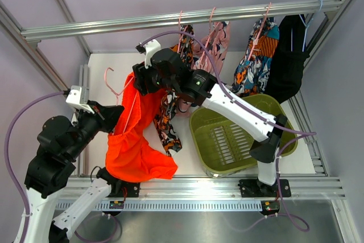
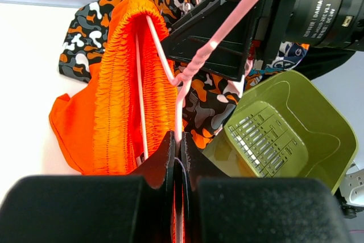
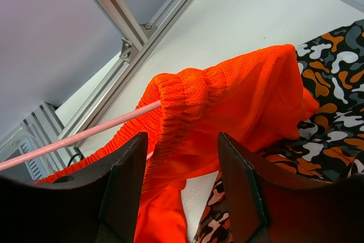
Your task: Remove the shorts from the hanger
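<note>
Left gripper (image 2: 177,151) pinches pink hanger (image 2: 226,28) left of green tub (image 1: 227,141); right gripper (image 3: 182,143), jaws spread, straddles waistband of orange shorts (image 3: 227,98).

Plain bright orange-red fabric shorts (image 3: 227,101) lie between the black fingers (image 3: 128,180) of the right claw (image 3: 182,139). A thin pale-pink wire hanger (image 2: 211,45) enters the black left claw (image 2: 177,140). To that claw's right are an olive-green slatted plastic tub (image 2: 335,135) and a black-orange-white blotch-patterned garment (image 2: 210,106).

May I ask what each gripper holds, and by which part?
Left gripper: thin pale-pink hanger, by its wire. Right gripper: nothing; open astride orange fabric shorts, at waistband.
</note>
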Motion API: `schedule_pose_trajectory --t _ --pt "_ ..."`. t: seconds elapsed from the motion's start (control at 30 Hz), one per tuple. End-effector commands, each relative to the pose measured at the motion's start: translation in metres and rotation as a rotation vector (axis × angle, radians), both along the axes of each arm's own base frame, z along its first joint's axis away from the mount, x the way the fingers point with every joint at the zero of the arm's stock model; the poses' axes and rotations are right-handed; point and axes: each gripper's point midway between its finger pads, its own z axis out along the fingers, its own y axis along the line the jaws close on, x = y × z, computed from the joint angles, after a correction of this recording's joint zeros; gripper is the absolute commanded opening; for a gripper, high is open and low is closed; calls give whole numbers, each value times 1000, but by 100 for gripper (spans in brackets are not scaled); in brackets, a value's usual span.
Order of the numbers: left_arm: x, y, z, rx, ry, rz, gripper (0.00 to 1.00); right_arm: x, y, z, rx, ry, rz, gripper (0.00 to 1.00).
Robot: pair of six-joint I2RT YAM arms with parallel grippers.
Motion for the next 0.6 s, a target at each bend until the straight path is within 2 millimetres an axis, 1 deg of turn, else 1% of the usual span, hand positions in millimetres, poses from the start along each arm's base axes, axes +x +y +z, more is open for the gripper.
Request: schedule_pose_trajectory --t 0.0,0.07,0.1,0.13,0.17,0.2,0.27,0.3,0.33,0.4,0.43,0.47,0.5,0.53,0.57 --pt "-4 0 36 -71 -114 -4 0 5 9 4 32 -18 -10 59" --pt "-6 0 35 -74 -113 -8 0 7 11 7 42 -32 -9 49" --pt "-6 0 34 -74 -108 -7 0 9 12 10 47 -43 -8 40" --pt "-7 1 34 -74 -108 -7 0 11 12 13 54 -54 -13 20" --pt "-7 1 34 -75 -107 -5 0 14 11 21 66 -73 -22 5" --pt "-9 1 33 -75 -107 -8 0 21 10 20 61 -78 -42 0" --pt "-11 2 34 -77 -111 -8 0 31 7 27 66 -105 -57 0" --pt "-12 3 33 -76 -110 -8 0 39 5 24 59 -107 -74 0" --pt "-14 4 34 -76 -113 -7 0 52 -3 29 65 -125 -107 0" --pt "-17 5 32 -68 -107 -11 0 69 -10 31 64 -146 -148 0" --pt "-18 5 32 -67 -106 -16 0 83 -18 39 74 -174 -175 0" --pt "-20 6 32 -67 -110 -16 0 92 -21 39 73 -183 -192 0" --pt "-21 5 29 -60 -99 -22 0 101 -26 42 74 -200 -217 0" --pt "-22 5 27 -57 -94 -27 0 115 -32 48 82 -231 -245 0" --pt "-24 5 26 -53 -92 -33 0 122 -36 52 90 -246 -264 0"
